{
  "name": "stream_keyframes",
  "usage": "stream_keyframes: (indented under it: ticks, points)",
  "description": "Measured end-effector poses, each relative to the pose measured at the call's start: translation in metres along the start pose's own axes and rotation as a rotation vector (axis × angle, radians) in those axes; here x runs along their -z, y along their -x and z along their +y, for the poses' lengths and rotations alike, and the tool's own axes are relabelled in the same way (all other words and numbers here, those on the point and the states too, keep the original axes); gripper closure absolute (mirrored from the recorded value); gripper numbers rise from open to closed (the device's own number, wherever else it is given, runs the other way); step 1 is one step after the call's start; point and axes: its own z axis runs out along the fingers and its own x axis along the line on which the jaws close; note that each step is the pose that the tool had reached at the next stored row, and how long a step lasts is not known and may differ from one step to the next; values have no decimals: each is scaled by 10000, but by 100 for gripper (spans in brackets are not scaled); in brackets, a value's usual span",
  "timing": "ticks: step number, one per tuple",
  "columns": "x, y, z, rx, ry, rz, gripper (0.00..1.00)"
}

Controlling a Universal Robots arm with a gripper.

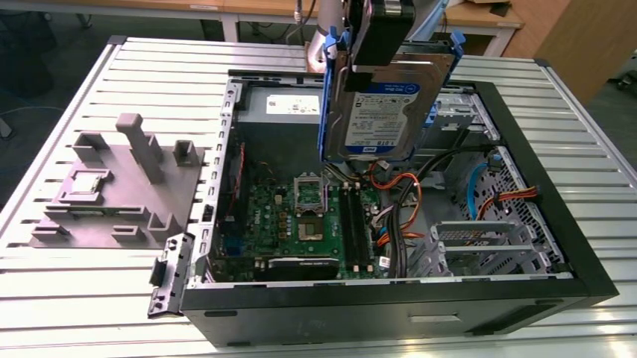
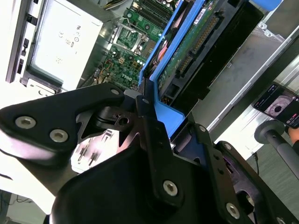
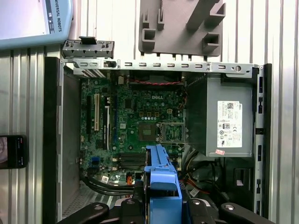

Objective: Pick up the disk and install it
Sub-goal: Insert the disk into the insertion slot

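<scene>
The disk (image 1: 381, 112) hangs upright over the open computer case (image 1: 557, 224), its white-and-blue label facing the exterior view. A blue carrier (image 3: 161, 179) frames it. My gripper (image 1: 377, 63) is shut on the disk's top end from above, and its black fingers (image 2: 150, 123) clamp the disk's flat faces between the carrier's blue tabs (image 2: 164, 117). In the second wrist view the disk's green circuit side (image 2: 187, 51) and its connector show. The disk's lower edge is above the memory slots (image 1: 350, 216), clear of the board.
Inside the case lie the green motherboard (image 1: 298, 224), the grey power supply (image 3: 229, 123), orange and black cables (image 1: 408, 198) and a silver drive bay (image 1: 482, 246). A grey plastic fixture (image 1: 119, 186) stands on the slatted metal table (image 1: 60, 283) at the exterior view's left.
</scene>
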Motion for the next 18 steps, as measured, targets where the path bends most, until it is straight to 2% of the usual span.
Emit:
stream_keyframes:
  ticks: [7,8,9,18]
  points:
    - [1,-18,-1,2,0,2,63]
    - [2,-30,-1,1,0,5,63]
    - [3,-100,-5,0,0,16,63]
    - [5,-132,-145,1,0,17,63]
